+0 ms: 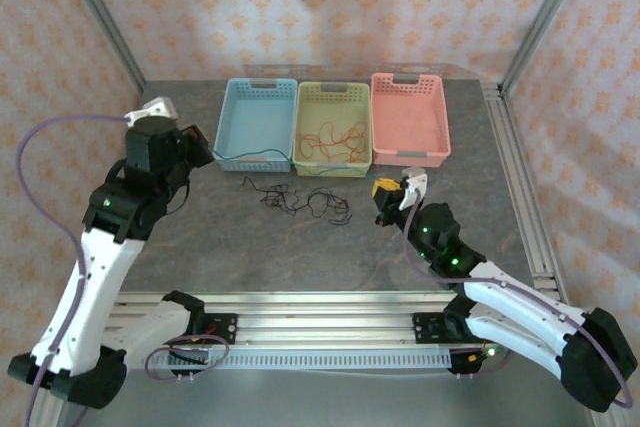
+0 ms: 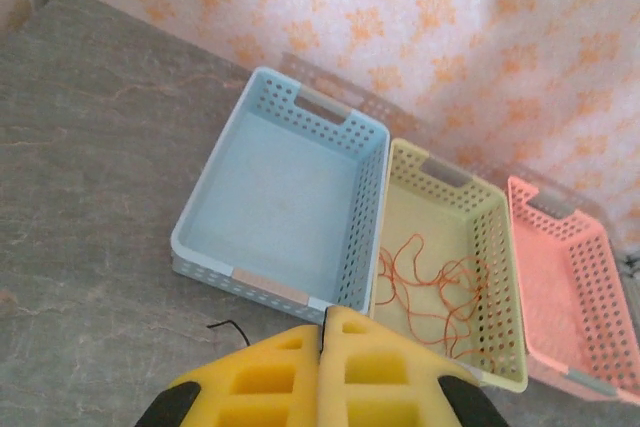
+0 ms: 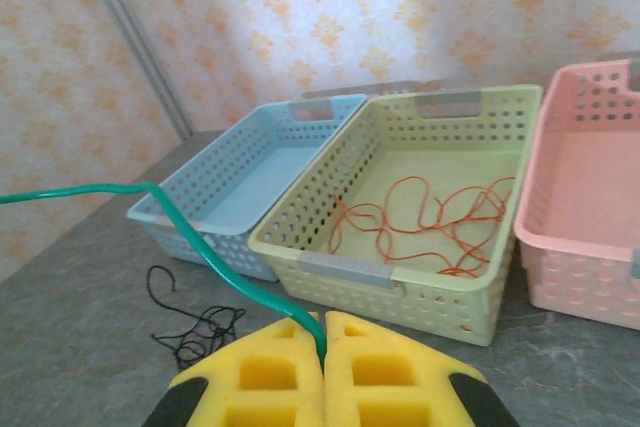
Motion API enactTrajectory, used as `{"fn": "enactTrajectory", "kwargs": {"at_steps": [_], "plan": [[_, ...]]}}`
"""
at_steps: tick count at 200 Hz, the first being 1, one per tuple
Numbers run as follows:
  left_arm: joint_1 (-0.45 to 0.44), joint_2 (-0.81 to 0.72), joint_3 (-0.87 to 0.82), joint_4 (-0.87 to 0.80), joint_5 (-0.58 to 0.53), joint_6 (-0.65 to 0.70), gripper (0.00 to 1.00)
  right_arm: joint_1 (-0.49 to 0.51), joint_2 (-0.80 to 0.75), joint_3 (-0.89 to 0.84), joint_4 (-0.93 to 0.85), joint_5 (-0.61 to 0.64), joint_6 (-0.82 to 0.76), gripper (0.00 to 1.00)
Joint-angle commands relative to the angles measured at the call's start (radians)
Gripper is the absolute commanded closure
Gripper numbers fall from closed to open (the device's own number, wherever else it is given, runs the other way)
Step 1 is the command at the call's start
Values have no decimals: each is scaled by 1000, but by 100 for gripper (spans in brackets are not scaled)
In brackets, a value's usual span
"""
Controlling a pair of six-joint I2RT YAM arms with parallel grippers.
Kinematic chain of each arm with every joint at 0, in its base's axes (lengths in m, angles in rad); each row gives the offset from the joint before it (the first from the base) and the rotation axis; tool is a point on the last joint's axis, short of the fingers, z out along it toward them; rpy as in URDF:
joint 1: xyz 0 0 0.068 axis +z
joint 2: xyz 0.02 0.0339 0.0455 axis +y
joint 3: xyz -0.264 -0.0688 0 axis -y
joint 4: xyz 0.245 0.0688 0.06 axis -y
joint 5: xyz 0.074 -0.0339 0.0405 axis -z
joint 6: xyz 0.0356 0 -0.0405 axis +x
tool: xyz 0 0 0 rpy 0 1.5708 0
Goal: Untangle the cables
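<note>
Found the right gripper (image 3: pixel 322 325) clamped on a green cable (image 3: pixel 205 247) trailing left, raised above the table (image 3: pixel 80 347), toward the blue basket (image 3: pixel 250 162). Saw the left gripper (image 2: pixel 322 319) with jaws pressed together near that basket's front; could not tell whether anything was pinched there. Spotted an orange cable (image 3: pixel 425 215) loose in the yellow basket (image 3: pixel 345 269) toward its near edge, and black cables (image 3: pixel 190 332) knotted mid-table just before the baskets. Judged all of them light, limp and thin, apt to slip from a pinch and drag neighbours along. Judged a free end or outer loop the best hold.
</note>
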Motion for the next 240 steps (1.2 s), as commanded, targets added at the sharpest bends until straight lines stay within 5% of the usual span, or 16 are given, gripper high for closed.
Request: {"fn": "enactTrajectory", "kwargs": {"at_steps": [1, 63, 82, 114, 153, 210, 240], "plan": [[17, -32, -39, 8, -25, -52, 100, 1, -14, 22, -39, 127, 13, 100], [16, -23, -93, 91, 168, -102, 100, 2, -15, 17, -33, 131, 13, 100], [16, -5, -110, 103, 208, -92, 45, 2, -43, 0, -15, 129, 11, 100], [17, -35, -175, 111, 152, -66, 13, 1, -83, -12, -11, 141, 7, 100], [15, -134, -313, 151, 57, -75, 10, 2, -116, -10, -25, 147, -1, 100], [11, -156, -554, 327, 192, -104, 14, 2, -267, 82, -125, 123, -13, 100], [-21, -112, -640, 380, 163, -100, 17, 1, -246, 190, -200, 181, -54, 100]]}}
